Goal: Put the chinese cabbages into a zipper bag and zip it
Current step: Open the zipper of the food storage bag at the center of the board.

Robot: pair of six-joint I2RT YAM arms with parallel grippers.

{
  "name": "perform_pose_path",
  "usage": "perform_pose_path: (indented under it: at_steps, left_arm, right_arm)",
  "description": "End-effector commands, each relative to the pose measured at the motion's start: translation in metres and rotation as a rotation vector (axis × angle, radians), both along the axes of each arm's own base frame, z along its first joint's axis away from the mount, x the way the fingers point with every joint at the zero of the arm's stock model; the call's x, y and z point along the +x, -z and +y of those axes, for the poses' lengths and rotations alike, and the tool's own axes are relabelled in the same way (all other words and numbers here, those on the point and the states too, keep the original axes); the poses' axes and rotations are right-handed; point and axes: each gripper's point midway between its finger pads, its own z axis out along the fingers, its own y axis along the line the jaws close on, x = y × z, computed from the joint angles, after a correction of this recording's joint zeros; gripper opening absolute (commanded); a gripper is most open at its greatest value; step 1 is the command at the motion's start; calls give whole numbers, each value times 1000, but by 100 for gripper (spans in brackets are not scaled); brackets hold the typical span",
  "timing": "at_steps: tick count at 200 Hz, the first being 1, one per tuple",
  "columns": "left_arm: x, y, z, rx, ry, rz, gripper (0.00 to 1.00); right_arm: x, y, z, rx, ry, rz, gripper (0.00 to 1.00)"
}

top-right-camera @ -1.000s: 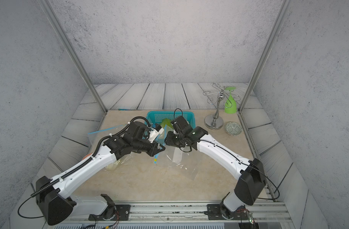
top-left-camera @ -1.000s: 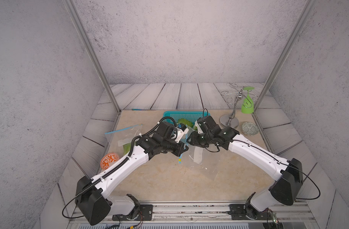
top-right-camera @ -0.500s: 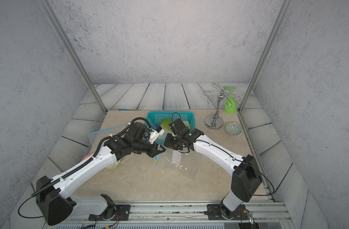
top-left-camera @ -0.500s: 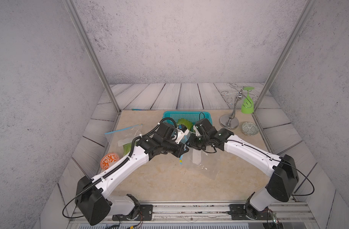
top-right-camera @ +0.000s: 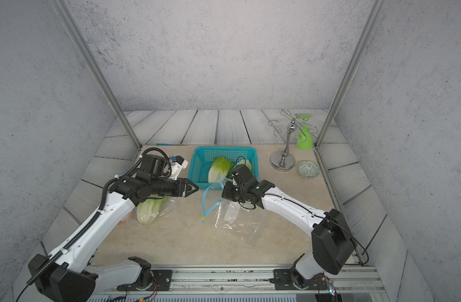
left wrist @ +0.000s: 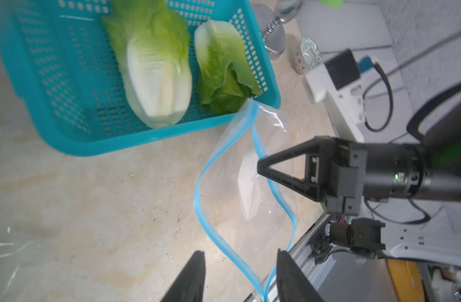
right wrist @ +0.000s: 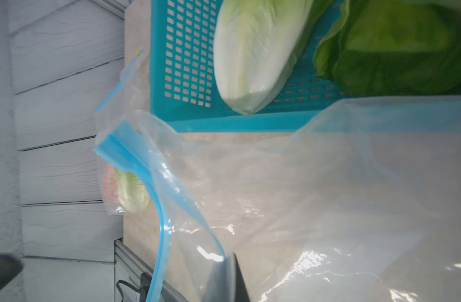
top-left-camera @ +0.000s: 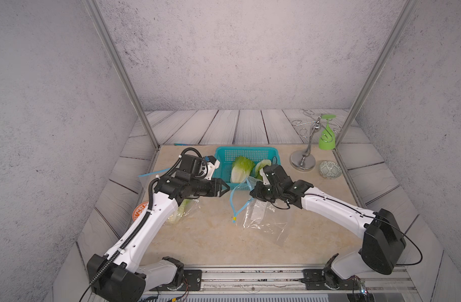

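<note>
Two chinese cabbages (top-left-camera: 240,169) (top-left-camera: 261,167) lie in the teal basket (top-left-camera: 218,157); both show in the left wrist view (left wrist: 156,70) (left wrist: 224,75). A third cabbage (top-right-camera: 148,209) lies inside a clear bag under my left arm. In front of the basket lies the clear zipper bag (top-left-camera: 260,217) with its blue zip strip (left wrist: 205,167) parted in a loop. My right gripper (top-left-camera: 251,193) is shut on the bag's far lip (right wrist: 224,258). My left gripper (left wrist: 239,261) is open, its fingers clear of the bag, up and to the left of the strip.
A metal goblet rack (top-left-camera: 302,162) with a green upturned goblet (top-left-camera: 327,138) stands at the back right, beside a small patterned bowl (top-left-camera: 330,170). An orange disc (top-left-camera: 141,211) lies under the left arm. Another blue zip strip (top-left-camera: 156,173) shows behind it.
The left gripper opened and let go of the bag's zip edge, drawing back a little to the left. The right gripper moved in and shut on the bag's lip.
</note>
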Motion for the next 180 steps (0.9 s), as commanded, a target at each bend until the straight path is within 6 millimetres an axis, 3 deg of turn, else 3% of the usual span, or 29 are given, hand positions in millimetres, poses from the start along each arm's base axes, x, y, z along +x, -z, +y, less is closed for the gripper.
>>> perform_pose_path:
  at_steps: [1, 23, 54, 71, 80, 83, 97, 121, 138, 148, 162, 180]
  left_arm:
    - [-10, 17, -6, -33, -4, 153, 53]
    - [-8, 28, -11, -60, -14, 189, 59]
    - [-4, 16, -22, -162, -2, 157, 57]
    - [-4, 14, -24, -185, 0, 146, 48]
    - [-4, 15, -23, -175, -3, 145, 37]
    - [-5, 15, -21, -166, -4, 143, 30]
    - [-1, 16, 1, -41, -53, 105, 0]
    - [7, -4, 61, 218, -197, 18, 0]
    - [1, -14, 85, 315, -245, -3, 0]
    - [-4, -17, 93, 349, -261, 6, 0]
    - [-9, -18, 101, 386, -278, 20, 0]
    - [-12, -20, 114, 448, -317, 24, 0]
  right_arm:
    - [1, -69, 18, 225, -45, -153, 1]
    - [-1, -79, 18, 256, -42, -161, 1]
    - [-3, -82, 25, 303, -60, -140, 1]
    - [-2, -91, 32, 360, -72, -148, 1]
    - [-2, -96, 35, 386, -78, -149, 1]
    - [-2, -97, 36, 393, -81, -151, 1]
    - [-1, -103, 36, 427, -73, -146, 1]
    - [4, -92, 28, 420, -35, -82, 2]
    - [4, -74, 24, 349, -36, -31, 13]
    - [3, -66, 24, 304, -58, -8, 27]
    - [8, -73, 22, 265, -100, -24, 44]
    - [26, -88, -2, 144, -89, -89, 58]
